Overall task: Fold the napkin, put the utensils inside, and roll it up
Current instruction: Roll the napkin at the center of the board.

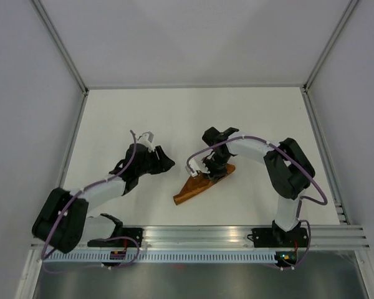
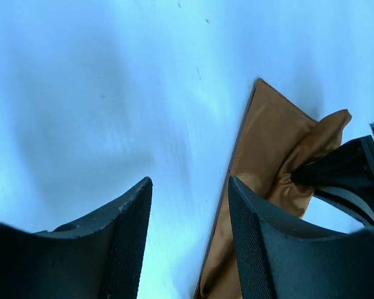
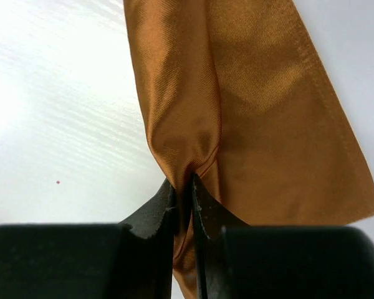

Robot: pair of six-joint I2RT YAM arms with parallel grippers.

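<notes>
Napkin lies on the white table, centre and slightly near, between the two arms. The cloth is thin, rust-brown and plain. The right wrist view shows a fine twill weave with a satin sheen and a stitched hem down one edge. It is gathered into a narrow, elongated wedge, no longer a flat square. In the top view its long axis runs diagonally, with the narrow tip pointing near-left and the broader end far-right. Right fingers, with black, rough-textured pads, are closed tight on a puckered fold of the napkin, and creases radiate from the pinch. Left fingers, also with black textured pads, stand apart and hold nothing; bare table shows between them. In the left wrist view one long napkin edge lies just beside one of these fingers, but contact cannot be made out. In the top view the right wrist covers the broad end of the napkin. The left wrist view cuts off its lower end. The number of layers in the fold cannot be made out.
</notes>
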